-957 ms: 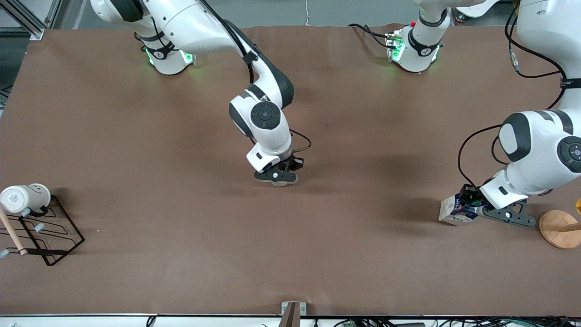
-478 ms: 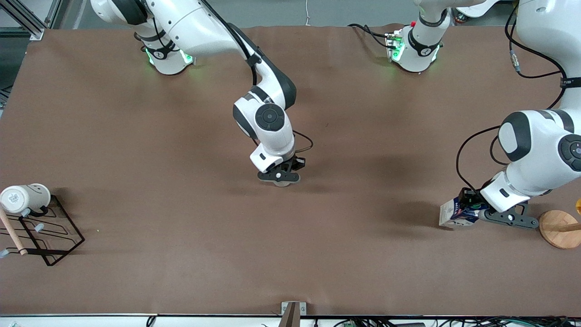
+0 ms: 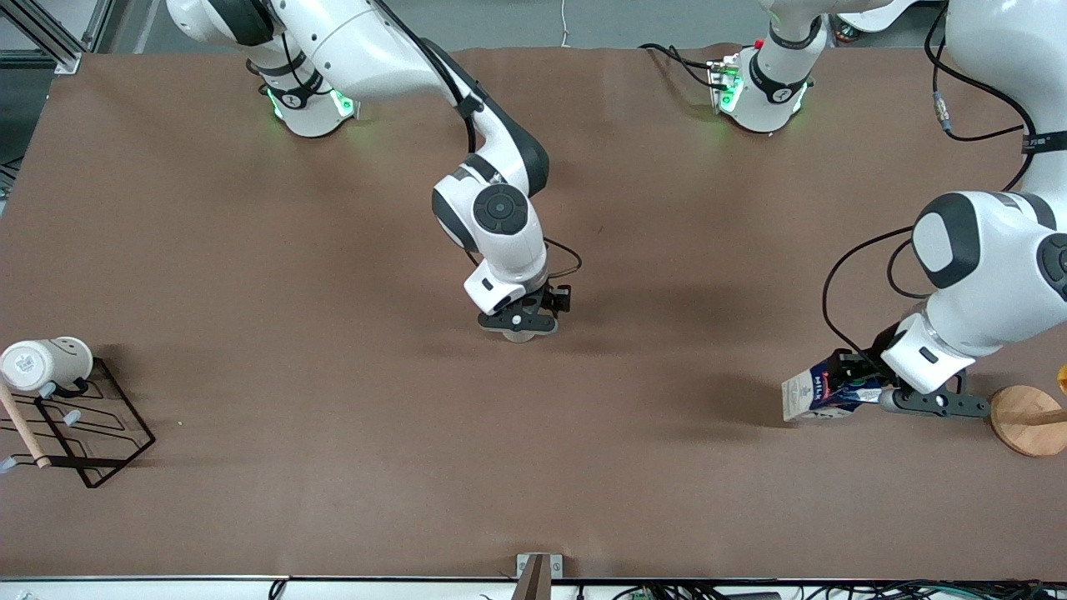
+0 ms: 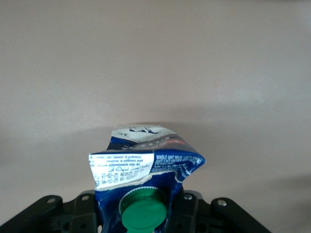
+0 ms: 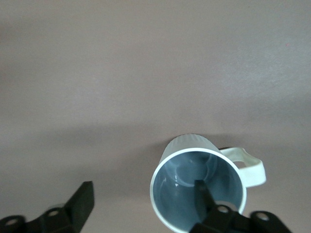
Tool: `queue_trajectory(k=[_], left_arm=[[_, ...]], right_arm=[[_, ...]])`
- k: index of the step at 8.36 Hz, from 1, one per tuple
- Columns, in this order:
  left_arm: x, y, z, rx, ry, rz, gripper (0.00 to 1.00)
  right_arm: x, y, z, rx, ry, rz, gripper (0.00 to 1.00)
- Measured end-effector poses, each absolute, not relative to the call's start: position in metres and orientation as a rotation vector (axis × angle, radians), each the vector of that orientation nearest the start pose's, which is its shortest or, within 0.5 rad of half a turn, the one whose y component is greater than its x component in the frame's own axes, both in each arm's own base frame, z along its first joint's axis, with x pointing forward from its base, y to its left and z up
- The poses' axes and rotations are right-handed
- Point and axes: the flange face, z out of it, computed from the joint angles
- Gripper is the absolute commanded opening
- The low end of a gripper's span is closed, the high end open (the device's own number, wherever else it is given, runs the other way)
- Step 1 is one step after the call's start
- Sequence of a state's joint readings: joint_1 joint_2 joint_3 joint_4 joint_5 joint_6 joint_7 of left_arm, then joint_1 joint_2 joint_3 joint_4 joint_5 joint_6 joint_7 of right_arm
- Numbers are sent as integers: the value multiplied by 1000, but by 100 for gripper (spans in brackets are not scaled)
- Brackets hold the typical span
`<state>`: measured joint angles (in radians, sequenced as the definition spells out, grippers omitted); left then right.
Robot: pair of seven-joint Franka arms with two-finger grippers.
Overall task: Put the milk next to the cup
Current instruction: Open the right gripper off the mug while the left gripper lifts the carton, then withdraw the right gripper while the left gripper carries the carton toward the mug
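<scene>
The milk (image 3: 821,393), a dark blue and white carton with a green cap, is tilted low over the table near the left arm's end. My left gripper (image 3: 867,390) is shut on its top. In the left wrist view the milk (image 4: 146,158) sits between the jaws of the left gripper (image 4: 142,216), cap toward the camera. The cup (image 3: 521,336), a light mug with a grey inside, stands mid-table, mostly hidden under my right gripper (image 3: 521,323). In the right wrist view the right gripper (image 5: 143,185) is open, with one finger (image 5: 203,196) over the inside of the cup (image 5: 184,145).
A white smiley mug (image 3: 46,362) lies on a black wire rack (image 3: 100,433) at the right arm's end, with a wooden stick (image 3: 21,425) beside it. A round wooden base (image 3: 1029,417) stands next to the left gripper.
My left gripper has tilted the milk and carried it a little toward the middle of the table. My right gripper has shifted slightly over the cup.
</scene>
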<state>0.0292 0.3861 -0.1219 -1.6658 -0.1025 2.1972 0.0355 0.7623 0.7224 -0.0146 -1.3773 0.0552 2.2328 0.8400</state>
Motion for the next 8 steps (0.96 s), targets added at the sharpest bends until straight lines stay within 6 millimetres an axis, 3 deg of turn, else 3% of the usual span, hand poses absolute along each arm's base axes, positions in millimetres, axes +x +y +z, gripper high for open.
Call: queue_trajectory(k=[1, 2, 3, 4, 5, 7, 8], left_arm=[[667, -85, 411, -3294, 57, -204, 45], [658, -108, 422, -3312, 23, -163, 45], [647, -135, 434, -3328, -20, -114, 45], [634, -167, 448, -3342, -65, -78, 45], [619, -198, 461, -3354, -112, -50, 45], [578, -283, 483, -3370, -186, -8, 45], [554, -324, 486, -3344, -205, -11, 45]], right_arm=[[552, 502, 335, -3011, 216, -112, 99], [564, 477, 378, -3013, 297, -110, 99], [583, 429, 425, -3019, 411, -91, 99], [608, 359, 466, -3022, 518, -70, 99], [627, 295, 488, -3032, 542, -55, 99], [648, 169, 506, -3055, 474, -43, 99], [647, 124, 509, -3068, 409, -37, 99]])
